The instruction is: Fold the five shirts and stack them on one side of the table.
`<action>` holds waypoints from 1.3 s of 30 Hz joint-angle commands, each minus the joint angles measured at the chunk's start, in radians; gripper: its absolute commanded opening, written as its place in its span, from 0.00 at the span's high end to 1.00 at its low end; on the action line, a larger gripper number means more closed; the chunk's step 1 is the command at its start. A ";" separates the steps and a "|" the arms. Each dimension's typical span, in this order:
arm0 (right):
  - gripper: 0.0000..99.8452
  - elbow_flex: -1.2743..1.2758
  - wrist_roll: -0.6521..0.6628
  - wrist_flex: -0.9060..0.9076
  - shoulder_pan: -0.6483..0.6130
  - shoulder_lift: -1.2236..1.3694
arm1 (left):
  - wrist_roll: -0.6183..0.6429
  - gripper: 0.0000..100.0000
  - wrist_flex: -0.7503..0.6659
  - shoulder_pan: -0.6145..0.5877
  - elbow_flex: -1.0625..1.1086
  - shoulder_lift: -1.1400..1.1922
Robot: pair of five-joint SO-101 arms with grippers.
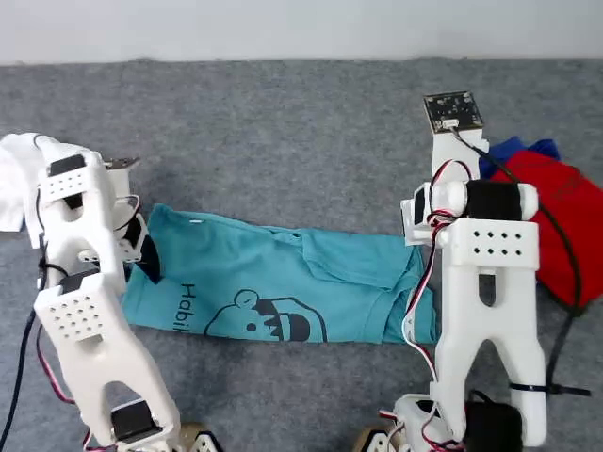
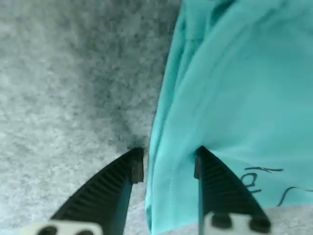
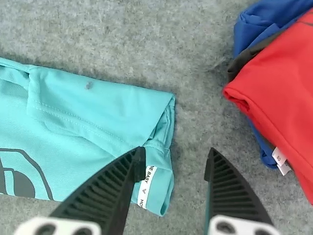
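A teal shirt (image 1: 283,287) with a dark print lies folded into a long band across the middle of the grey table (image 1: 283,122). My left gripper (image 2: 166,164) is open at the band's left end, its jaws straddling the teal shirt's edge (image 2: 230,98). My right gripper (image 3: 173,164) is open over the right end, one fingertip above the teal hem (image 3: 98,122), the other above bare felt. A red shirt (image 1: 561,221) lies on a blue shirt (image 1: 513,151) at the right edge. A white shirt (image 1: 19,179) lies bunched at the far left.
The red shirt (image 3: 279,88) and blue shirt (image 3: 259,22) lie close beside the right gripper. A small circuit board (image 1: 452,111) sits on the right arm. The arms' bases stand at the near edge. Bare felt spans the far half.
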 commanded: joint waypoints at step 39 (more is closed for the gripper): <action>0.80 -0.006 0.006 0.053 0.295 -0.039 | 0.130 0.99 0.017 0.853 0.231 -0.542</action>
